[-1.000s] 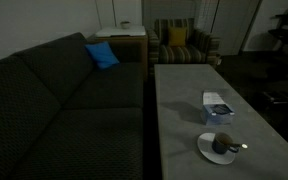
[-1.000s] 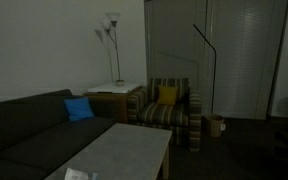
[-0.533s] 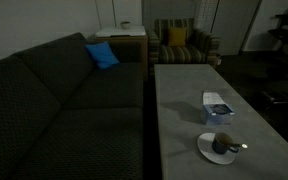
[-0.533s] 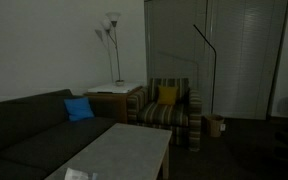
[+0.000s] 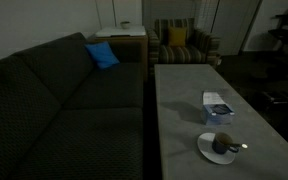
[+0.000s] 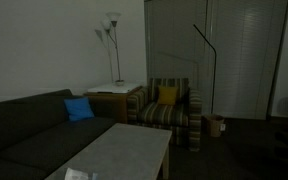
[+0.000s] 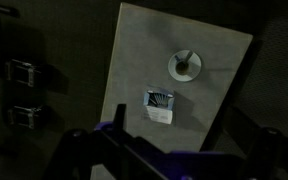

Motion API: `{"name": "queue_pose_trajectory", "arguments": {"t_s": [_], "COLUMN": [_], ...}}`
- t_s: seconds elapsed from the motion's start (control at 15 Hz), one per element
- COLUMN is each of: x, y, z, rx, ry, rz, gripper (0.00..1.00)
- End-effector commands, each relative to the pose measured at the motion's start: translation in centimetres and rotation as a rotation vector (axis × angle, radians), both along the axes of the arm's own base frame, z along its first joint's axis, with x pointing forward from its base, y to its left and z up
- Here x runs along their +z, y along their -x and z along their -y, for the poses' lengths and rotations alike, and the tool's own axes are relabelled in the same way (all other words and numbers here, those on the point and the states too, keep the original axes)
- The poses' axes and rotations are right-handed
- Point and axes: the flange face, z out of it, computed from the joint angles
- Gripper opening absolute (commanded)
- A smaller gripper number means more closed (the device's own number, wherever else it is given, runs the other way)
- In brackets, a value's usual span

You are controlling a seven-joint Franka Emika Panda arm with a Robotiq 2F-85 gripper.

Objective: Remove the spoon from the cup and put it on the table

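Spoon [image 5: 239, 148] resting in the dark cup [image 5: 222, 143] on a white saucer [image 5: 208, 152], grey table [image 5: 179, 100].
The gripper [image 7: 174, 160] is hovering high overhead, facing down, jaws spread wide and gripping nothing. In the wrist view a whitish-blue box [image 7: 160, 105] is lying at the saucer's 7 o'clock.

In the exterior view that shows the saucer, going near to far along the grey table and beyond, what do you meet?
White saucer carrying the cup and spoon → whitish-blue box → striped armchair past the far end of the table.
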Motion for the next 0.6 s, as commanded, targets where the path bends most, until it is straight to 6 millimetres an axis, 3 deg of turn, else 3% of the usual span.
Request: {"name": "queue_pose_trajectory", "arguments": {"t_s": [0.0, 0.27, 0.33, 0.4, 0.53], "x": [-3.2, -7.6, -5.8, -6.8, -6.8], "y": [-2.5, -5.3, -3.5, -3.9, -4.0], "z": [-1.5, -1.8, -1.7, -1.7, -1.8], "rx": [0.044, 0.065, 0.046, 0.046, 0.046], "ry": [0.005, -0.008, -0.016, -0.018, -0.018], "rz": [-0.004, -0.025, -0.013, -0.027, -0.027], "gripper": [1.0, 1.0, 1.0, 1.0, 1.0]}}
